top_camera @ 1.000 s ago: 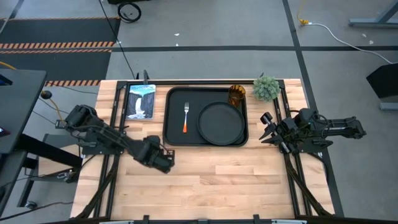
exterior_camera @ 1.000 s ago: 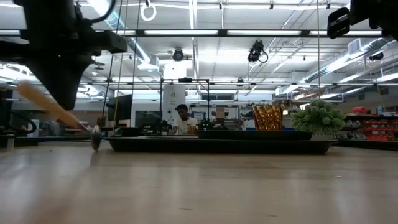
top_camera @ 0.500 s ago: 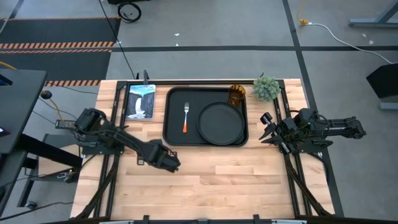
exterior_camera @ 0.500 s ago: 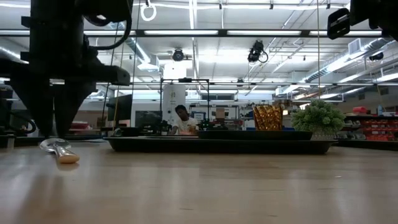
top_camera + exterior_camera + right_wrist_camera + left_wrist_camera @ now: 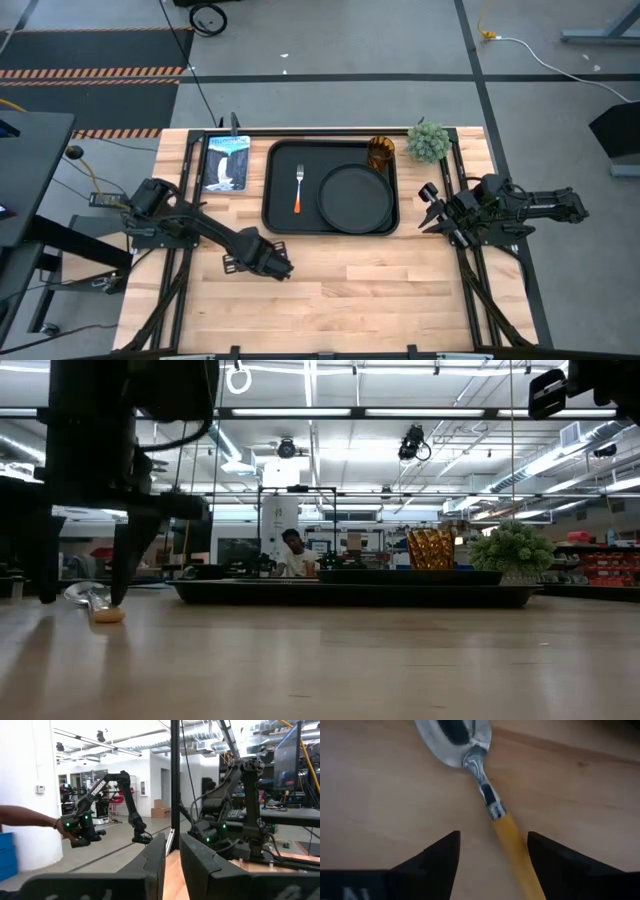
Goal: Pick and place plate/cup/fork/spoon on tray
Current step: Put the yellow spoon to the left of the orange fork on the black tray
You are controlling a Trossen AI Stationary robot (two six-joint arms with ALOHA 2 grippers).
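the spoon was seen lying flat on the bare wood, in front of the tray & toward its left corner, not yet on it. the left gripper was spread open right over it, fingers straddling the orange-yellow handle with the silver bowl pointing away from the wrist. in the low view both fingers were down at table level w/ the handle end between them, nothing clamped.

for the step in hand (judged: grasping the spoon), the handle was not centred: it ran diagonally and sat closer to one finger than the other. a small shift would be wanted so both pads meet it evenly, else it could be pushed sideways or spun on the smooth wood. the grip would best be taken on the handle near the metal collar, not out at the tip, so the bowl doesn't droop. fingertips should be kept right at the tabletop, since the handle is thin & low.

already on the tray: fork, plate, cup. free room for the spoon was seen left of the fork.

the right gripper was parked off the tray's right edge, fingers nearly together w/ only a narrow gap, holding nothing.
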